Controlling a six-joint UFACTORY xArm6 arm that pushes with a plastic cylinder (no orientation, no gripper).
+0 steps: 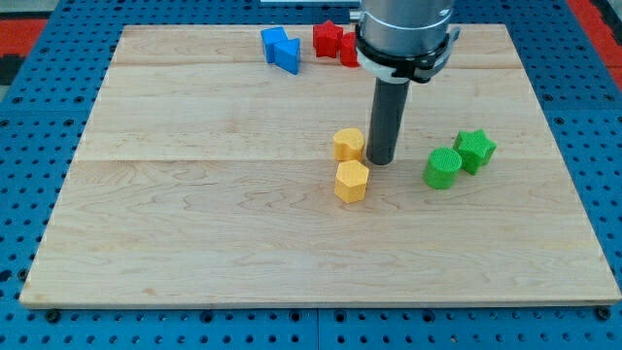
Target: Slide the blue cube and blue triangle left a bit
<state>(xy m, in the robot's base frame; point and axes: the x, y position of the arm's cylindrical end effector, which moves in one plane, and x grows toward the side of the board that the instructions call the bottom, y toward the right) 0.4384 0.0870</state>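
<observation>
Tip (381, 161) placement is way off for this one: my tip is parked mid-board, just right of the upper yellow block (348, 144), with the yellow hexagon (352, 181) below-left of it. No jaws here, just a bare rod, so nothing opens or closes. The blue cube (275, 42) and blue triangle (289, 56) sit touching, well up and left of my tip. I'd swing around to their right side, skirting the red blocks (335, 43), then push left gently. Green blocks (459, 157) are off right. Wooden board (194, 233) looks smooth; blue pegboard (29, 117) surrounds it.
</observation>
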